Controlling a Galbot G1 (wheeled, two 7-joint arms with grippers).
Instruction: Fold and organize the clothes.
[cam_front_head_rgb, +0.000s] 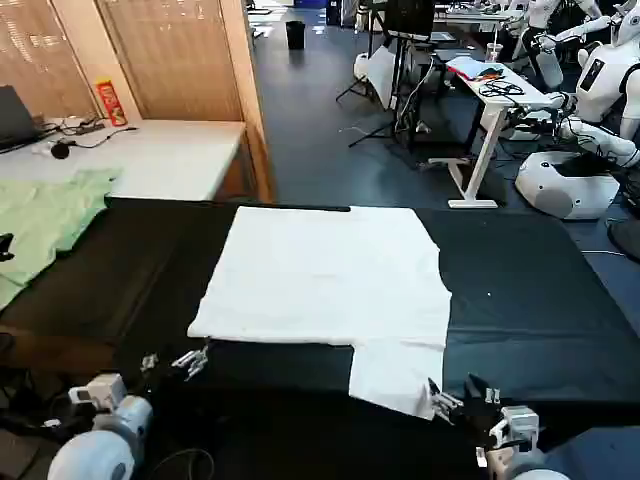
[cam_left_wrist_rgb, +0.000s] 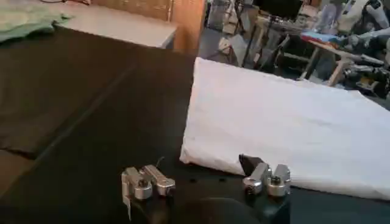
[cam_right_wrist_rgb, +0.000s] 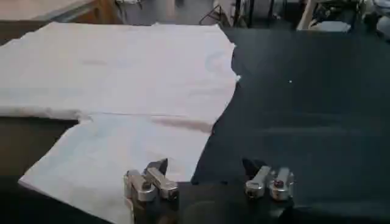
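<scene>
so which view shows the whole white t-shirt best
The head view: the white T-shirt lies flat with all but the far sleeve in frame. The left wrist view catches one side; the right wrist view shows the sleeve and body.

The T-shirt (cam_front_head_rgb: 325, 275) lies flat on the table (cam_front_head_rgb: 530, 300), one sleeve (cam_front_head_rgb: 395, 375) reaching the near edge. The left gripper (cam_front_head_rgb: 172, 362) sits just before its near-left corner — the right gripper (cam_front_head_rgb: 458, 398) beside the sleeve. Another garment (cam_front_head_rgb: 45, 220) lies far left.

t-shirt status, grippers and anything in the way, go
Left gripper open, near table edge, just off the shirt's near left corner. Right gripper open at the near sleeve. White T-shirt flat, plain side up. Nothing in the way.
</scene>
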